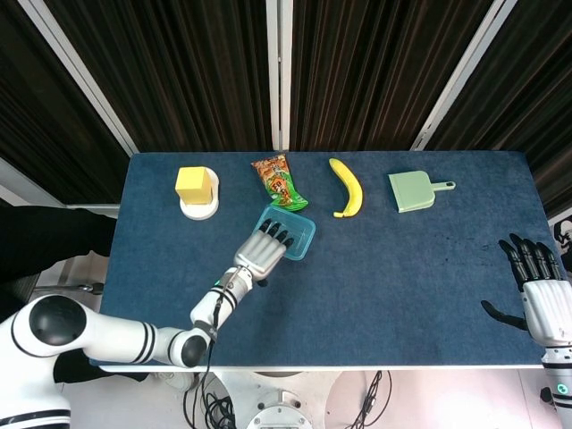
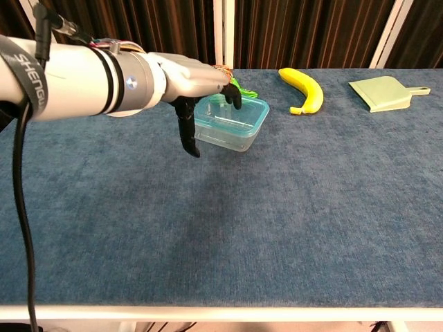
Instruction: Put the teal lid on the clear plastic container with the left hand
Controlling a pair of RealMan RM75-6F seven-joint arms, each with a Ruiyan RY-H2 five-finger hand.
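The clear plastic container (image 1: 293,238) stands mid-table with the teal lid (image 1: 288,229) lying on top of it; in the chest view the lid (image 2: 239,113) sits level on the container (image 2: 234,135). My left hand (image 1: 260,254) reaches over the container's near-left corner, palm down and fingers stretched flat. In the chest view the left hand (image 2: 191,81) has its fingertips (image 2: 234,101) just above the lid's left edge and its thumb hanging down beside the box. It grips nothing. My right hand (image 1: 536,288) rests open at the table's right edge, far away.
Along the far side lie a yellow block on a white dish (image 1: 197,188), a snack packet (image 1: 280,181) just behind the container, a banana (image 1: 347,188) and a green dustpan (image 1: 415,189). The blue table top (image 1: 402,286) stretches toward the front.
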